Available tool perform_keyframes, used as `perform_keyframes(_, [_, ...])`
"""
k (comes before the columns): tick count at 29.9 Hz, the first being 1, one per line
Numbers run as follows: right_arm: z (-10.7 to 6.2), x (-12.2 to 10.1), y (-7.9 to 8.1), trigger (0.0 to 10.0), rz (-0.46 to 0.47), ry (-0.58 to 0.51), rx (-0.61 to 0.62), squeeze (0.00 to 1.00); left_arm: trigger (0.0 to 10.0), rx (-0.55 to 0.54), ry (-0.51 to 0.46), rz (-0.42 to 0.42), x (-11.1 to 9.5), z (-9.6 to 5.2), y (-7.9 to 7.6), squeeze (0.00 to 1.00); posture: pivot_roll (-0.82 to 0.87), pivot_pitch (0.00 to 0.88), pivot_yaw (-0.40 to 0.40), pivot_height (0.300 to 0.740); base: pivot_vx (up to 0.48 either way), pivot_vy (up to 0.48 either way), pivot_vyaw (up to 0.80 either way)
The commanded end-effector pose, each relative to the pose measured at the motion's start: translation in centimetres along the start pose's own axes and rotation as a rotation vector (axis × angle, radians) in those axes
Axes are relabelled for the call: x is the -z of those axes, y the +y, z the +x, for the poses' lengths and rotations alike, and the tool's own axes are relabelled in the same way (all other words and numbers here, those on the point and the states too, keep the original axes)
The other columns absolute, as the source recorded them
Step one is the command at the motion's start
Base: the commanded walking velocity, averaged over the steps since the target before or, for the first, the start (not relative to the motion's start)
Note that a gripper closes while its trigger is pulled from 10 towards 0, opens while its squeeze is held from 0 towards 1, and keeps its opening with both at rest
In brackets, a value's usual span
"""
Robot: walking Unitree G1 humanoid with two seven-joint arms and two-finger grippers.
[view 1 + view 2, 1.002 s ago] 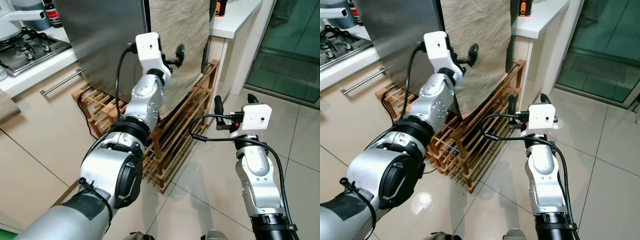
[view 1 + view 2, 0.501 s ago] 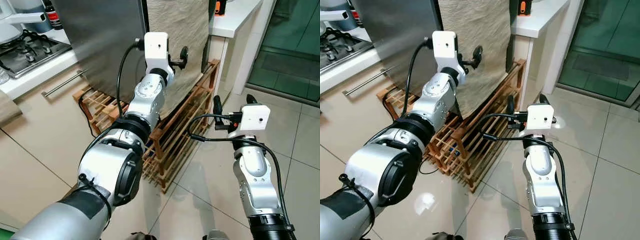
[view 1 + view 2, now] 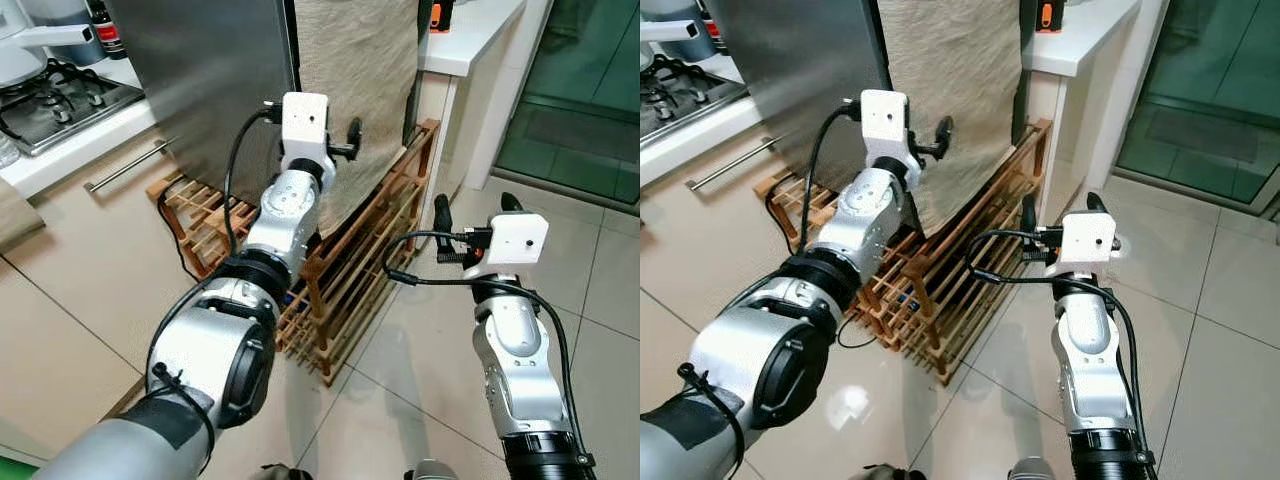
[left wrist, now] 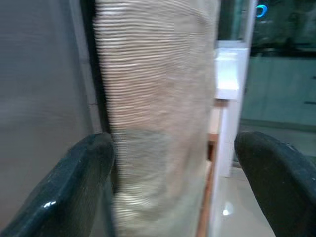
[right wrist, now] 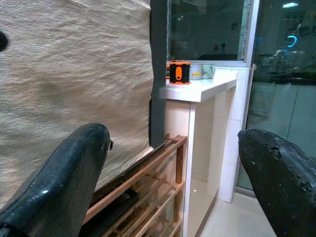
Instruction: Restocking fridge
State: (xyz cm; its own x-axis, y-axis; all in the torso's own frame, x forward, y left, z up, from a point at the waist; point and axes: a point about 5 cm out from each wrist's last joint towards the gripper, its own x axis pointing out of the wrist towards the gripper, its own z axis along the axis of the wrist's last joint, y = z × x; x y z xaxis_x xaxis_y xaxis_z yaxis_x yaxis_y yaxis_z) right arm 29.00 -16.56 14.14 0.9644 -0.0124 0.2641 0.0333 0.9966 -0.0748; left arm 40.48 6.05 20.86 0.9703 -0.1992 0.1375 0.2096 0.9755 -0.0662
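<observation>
From the left eye, the fridge (image 3: 215,80) stands ahead on a wooden slatted rack (image 3: 345,270), its steel side on the left and a beige woven cloth (image 3: 360,90) hanging over its front. The left tool (image 3: 352,140) is raised right in front of that cloth, close to the dark vertical seam where side meets front. That seam runs straight up and down, and I'd judge it is the edge to hook if the door is to be pulled. The left arm is plainly the nearer one.

In the right eye view, the right tool (image 3: 1058,215) hovers lower and further out over the pale tiled floor (image 3: 1200,330), well apart from the fridge, fingers spread and holding nothing. Behind it a white table (image 3: 1090,30) carries a small orange item (image 3: 1045,15). A glass sliding door (image 3: 1210,90) closes off the right side.

Left wrist view now: blurred, but both fingers (image 4: 79,182) stand wide apart, released, with the cloth framed between them and the dark seam just beside one finger. Nothing gripped.

Right wrist view: fingers (image 5: 64,173) likewise splayed, empty, looking at the cloth's far edge, the rack below, and the white table with the orange item and mugs (image 5: 202,71).

There's floor to spare on the right; to the left a stove (image 3: 55,95) and a drawer handle (image 3: 125,165) hem things in.
</observation>
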Motion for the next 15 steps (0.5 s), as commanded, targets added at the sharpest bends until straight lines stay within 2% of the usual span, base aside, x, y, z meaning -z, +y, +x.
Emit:
perform_keyframes(1, [0.0, 0.1, 0.6, 10.0, 0.012, 0.005, -0.02, 0.0, 10.0, -0.017, -0.008, -0.01, -0.7, 0.3, 0.4, 0.0, -0.21, 0.0, 0.133, 0.727, 0.0, 0.0, 0.0])
perform_keyframes(4, [0.0, 0.1, 0.6, 10.0, 0.012, 0.006, -0.023, 0.0, 10.0, -0.006, -0.006, -0.029, -1.0, 0.5, 0.2, 0.0, -0.21, 0.0, 0.132, 0.727, 0.0, 0.0, 0.0])
perform_keyframes(6, [-0.4, 0.3, 0.6, 10.0, 0.012, 0.014, -0.015, 0.0, 10.0, -0.006, 0.032, 0.014, -1.2, 0.8, -0.1, 0.0, -0.22, 0.0, 0.163, 0.727, 0.0, 0.0, 0.0])
perform_keyframes(8, [-0.6, 0.4, 0.6, 10.0, 0.013, 0.016, -0.008, 0.0, 10.0, -0.012, 0.029, 0.02, -1.6, 1.0, -0.2, 0.0, -0.22, 0.0, 0.163, 0.727, 0.0, 0.0, 0.0])
perform_keyframes(15, [-1.2, 0.3, 0.5, 10.0, 0.012, 0.013, 0.03, 0.0, 10.0, -0.039, 0.05, -0.022, -2.4, 1.5, -1.0, 0.0, -0.26, 0.008, 0.209, 0.727, 0.0, 0.0, 0.0])
